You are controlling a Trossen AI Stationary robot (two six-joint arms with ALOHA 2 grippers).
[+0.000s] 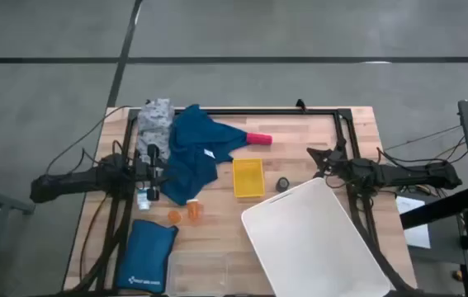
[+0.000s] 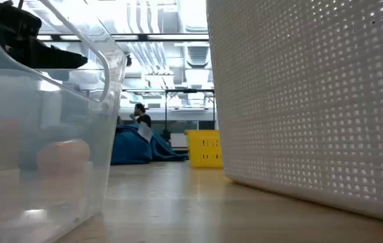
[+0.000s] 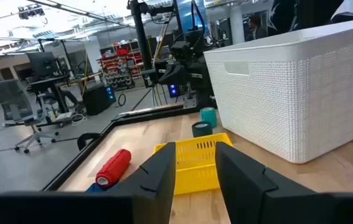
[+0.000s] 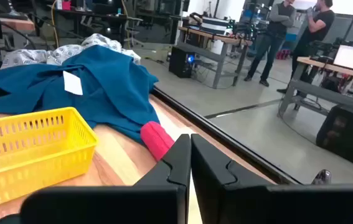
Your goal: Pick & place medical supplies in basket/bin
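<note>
So, your left claw [image 1: 153, 157] sits fingers apart over the blue garment [image 1: 194, 153], pointing level well above the table. Pink roll [image 1: 259, 139] and dark roll [image 1: 283, 184] flank the yellow basket [image 1: 248, 178]. Right claw [image 1: 323, 161] waits pressed together beside the white bin [image 1: 320, 239].

Left gripper [image 3: 195, 171] raised at the left edge, fingers parted; right gripper [image 4: 190, 162] (fingers pressed together) opposite

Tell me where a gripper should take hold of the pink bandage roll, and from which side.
Grip the pink bandage roll across its middle, coming straight down from above. It lies on its side on the table, its long curved flanks exposed; one end nearly meets the blue cloth garment, so the fingers should straddle its width.
</note>
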